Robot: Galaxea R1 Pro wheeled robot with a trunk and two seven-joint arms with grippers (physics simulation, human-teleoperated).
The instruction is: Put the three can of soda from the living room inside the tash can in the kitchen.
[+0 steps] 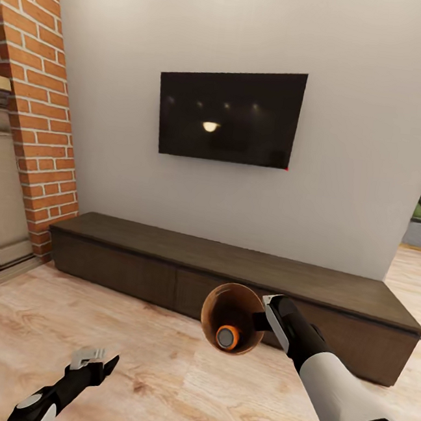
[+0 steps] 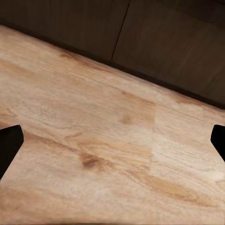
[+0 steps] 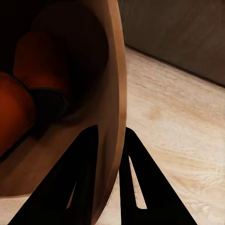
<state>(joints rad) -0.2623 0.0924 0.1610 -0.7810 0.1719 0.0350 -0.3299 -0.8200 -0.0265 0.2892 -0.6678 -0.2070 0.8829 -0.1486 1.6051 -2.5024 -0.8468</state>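
Glossy copper-brown bin [image 1: 232,317] interior; grey metal can [image 1: 227,337] top; grained pale wood floor [image 1: 152,374]; matt dark-wood cabinet [image 1: 229,271]; rough brick [image 1: 40,99].

I count one trash can [image 1: 215,309], and inside it one orange soda can [image 1: 227,337] that I can make out for sure; the right wrist view hints at more orange, but I cannot tell. One wall TV [image 1: 229,114], one long low cabinet [image 1: 229,278], one brick fireplace [image 1: 25,117], two grippers: left gripper [image 1: 92,358], right gripper [image 1: 265,320].
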